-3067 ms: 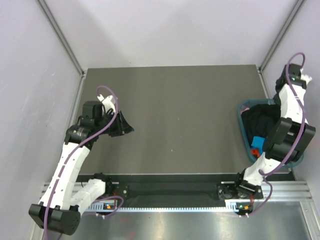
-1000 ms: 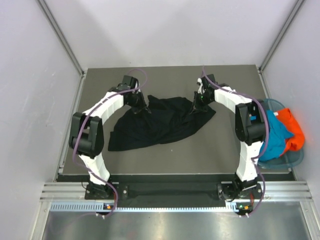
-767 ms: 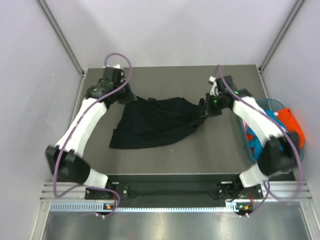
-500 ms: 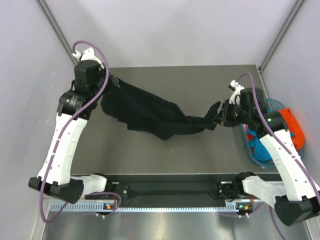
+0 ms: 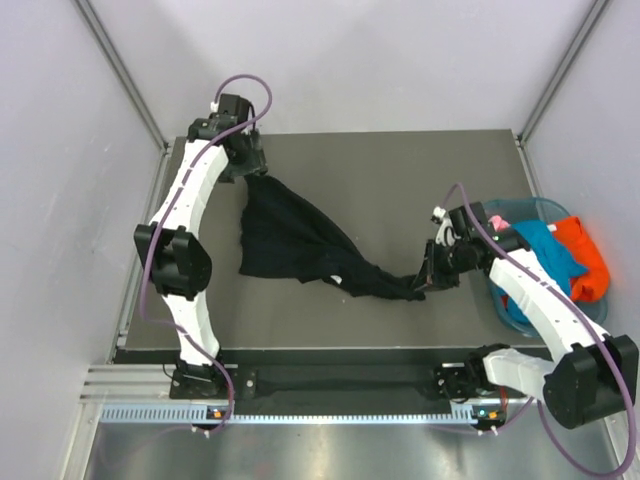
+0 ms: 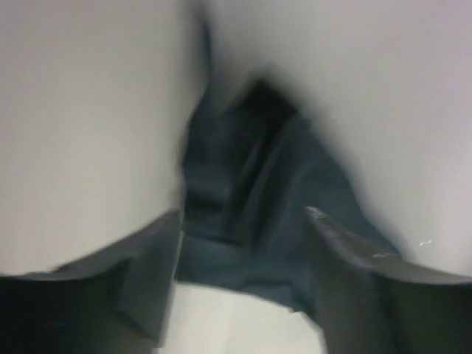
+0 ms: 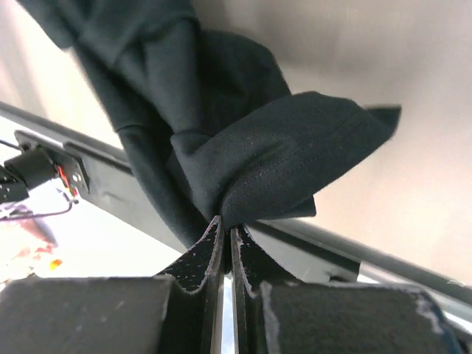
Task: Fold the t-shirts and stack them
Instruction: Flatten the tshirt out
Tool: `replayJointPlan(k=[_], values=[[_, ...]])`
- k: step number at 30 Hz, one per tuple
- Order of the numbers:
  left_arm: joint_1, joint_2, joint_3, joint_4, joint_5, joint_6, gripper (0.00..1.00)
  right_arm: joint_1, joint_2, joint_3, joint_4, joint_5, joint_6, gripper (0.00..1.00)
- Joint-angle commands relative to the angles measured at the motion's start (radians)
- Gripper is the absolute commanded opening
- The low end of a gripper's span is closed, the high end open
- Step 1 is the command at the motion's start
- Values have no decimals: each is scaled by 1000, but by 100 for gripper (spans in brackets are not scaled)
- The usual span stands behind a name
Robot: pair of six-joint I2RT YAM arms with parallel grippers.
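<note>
A black t-shirt [image 5: 290,235] lies crumpled in a long diagonal across the table, from the far left down to the near right. My left gripper [image 5: 250,170] hovers at its far-left corner. In the blurred left wrist view that gripper [image 6: 243,228] is open, with dark cloth [image 6: 251,184] lying just beyond its spread fingers. My right gripper [image 5: 428,278] is shut on the shirt's near-right end. The right wrist view shows its fingertips [image 7: 226,225] pinching a fold of the black cloth [image 7: 243,133]. Teal [image 5: 545,250], orange [image 5: 585,255] and pink [image 5: 497,218] shirts sit bundled in the basket.
The translucent blue-green basket [image 5: 487,268] stands at the table's right edge, just right of my right arm. The dark table [image 5: 400,180] is walled by pale panels on three sides. A metal rail [image 5: 340,380] runs along the near edge.
My left gripper has opened and released the shirt's far-left corner. The right gripper has moved nearer and lower with its end. The shirt now stretches across the table.
</note>
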Motion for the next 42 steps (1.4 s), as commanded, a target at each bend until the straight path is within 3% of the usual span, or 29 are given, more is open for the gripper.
replayJointPlan(k=[1,4,7,13,15,19,22,25,29,34,42], values=[[3,-13,51,-133,-26,-3,77,12,-51,-26,69,-53,35,2],[-34,-135,-168,-80,-83,5,87,12,16,58,72,64,25,2],[-40,-283,-364,1,-66,10,86,0,111,176,88,173,16,0],[-48,-463,-688,144,243,72,85,-75,372,512,80,176,-39,0],[-52,-472,-722,147,247,47,85,-80,462,623,63,182,-57,0],[-64,-503,-772,230,196,43,89,-80,781,1038,60,118,-16,1],[-65,-440,-772,285,141,62,92,-80,913,1193,8,40,22,5],[-65,-331,-711,241,174,24,91,-60,879,1090,60,32,19,7],[-65,-263,-758,276,282,-62,83,-60,817,961,118,65,2,7],[-65,-243,-853,357,221,-95,82,-60,730,849,138,105,-53,8],[-65,-190,-832,411,124,-41,65,-63,665,731,164,110,-79,7]])
